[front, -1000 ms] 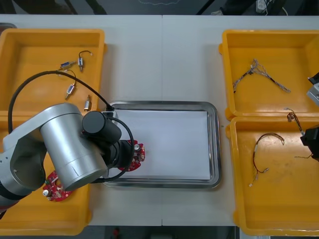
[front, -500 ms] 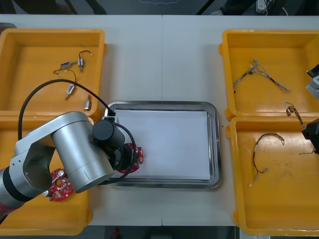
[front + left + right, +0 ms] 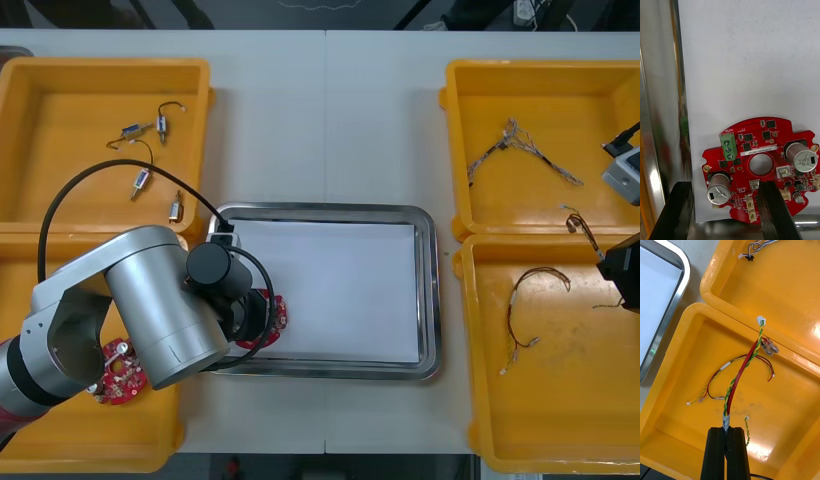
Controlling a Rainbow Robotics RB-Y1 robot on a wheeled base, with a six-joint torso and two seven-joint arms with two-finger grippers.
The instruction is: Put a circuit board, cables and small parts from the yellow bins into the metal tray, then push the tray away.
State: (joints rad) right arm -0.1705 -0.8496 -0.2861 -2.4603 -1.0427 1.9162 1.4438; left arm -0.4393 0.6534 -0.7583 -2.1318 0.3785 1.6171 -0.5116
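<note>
A round red circuit board lies flat on the white inside of the metal tray, at its near left corner. My left gripper hangs over it, open; one finger stands clear of the board's edge and the other crosses in front of it. My right gripper is shut on a red and yellow twisted cable and holds it above the near right yellow bin. That gripper sits at the table's right edge.
A second red board lies in the near left bin. Small metal parts are scattered in the far left bin. A blue and white cable lies in the far right bin, another red and yellow cable in the near right one.
The left arm swung slightly, uncovering more of the board in the near left bin. The right gripper's cable drifted a little toward the far side.
</note>
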